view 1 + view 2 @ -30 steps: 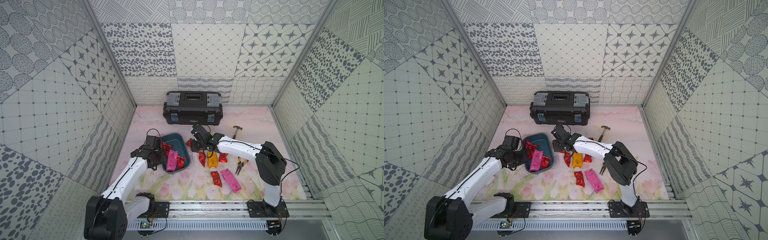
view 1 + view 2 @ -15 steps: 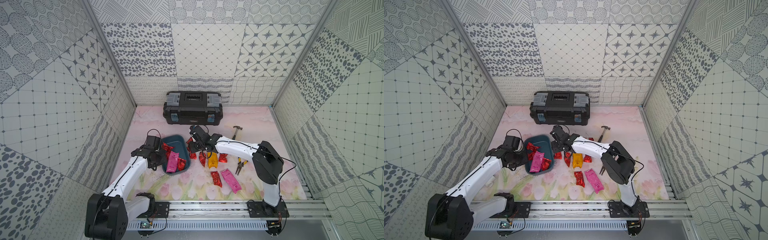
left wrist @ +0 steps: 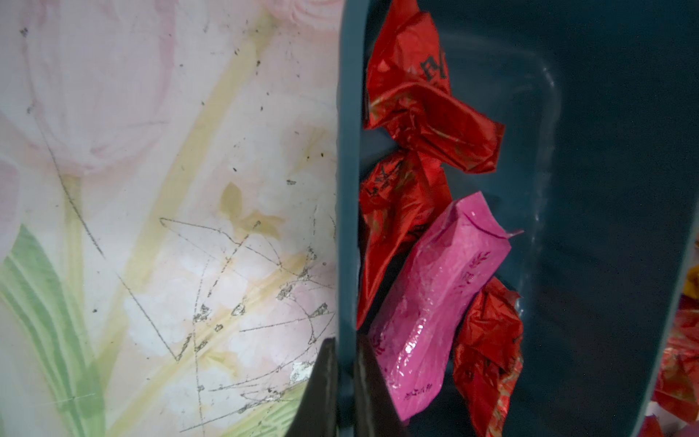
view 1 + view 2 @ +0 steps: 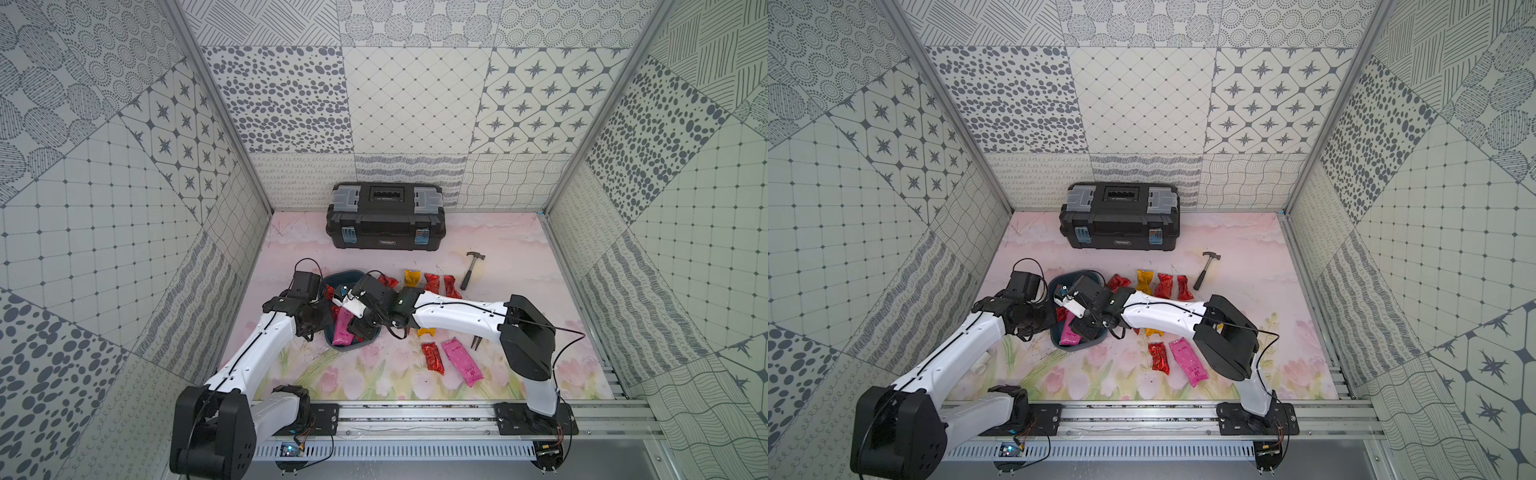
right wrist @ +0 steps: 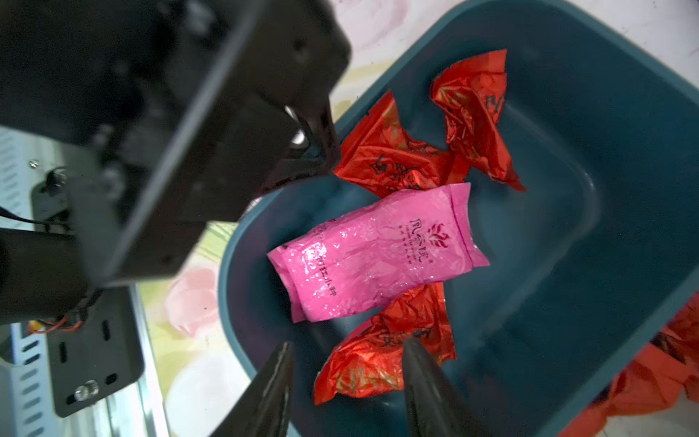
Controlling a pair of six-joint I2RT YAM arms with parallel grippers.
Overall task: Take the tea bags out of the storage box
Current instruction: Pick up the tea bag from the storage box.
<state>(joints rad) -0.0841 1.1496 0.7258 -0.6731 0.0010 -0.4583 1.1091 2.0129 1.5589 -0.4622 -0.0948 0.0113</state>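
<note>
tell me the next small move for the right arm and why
Probably lower the right end effector and close on the red tea bag lying between its open fingers. The left end effector is clamped on the box wall, steadying it, and a pink bag plus other red ones remain inside.

Teal storage box (image 5: 567, 113), red-and-pink tea bags (image 5: 378, 249)

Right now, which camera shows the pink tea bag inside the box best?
The right wrist view: the pink tea bag lies fully visible among red ones in the storage box. The left wrist view shows it obliquely; both top views show it only partly, behind the arms.
</note>
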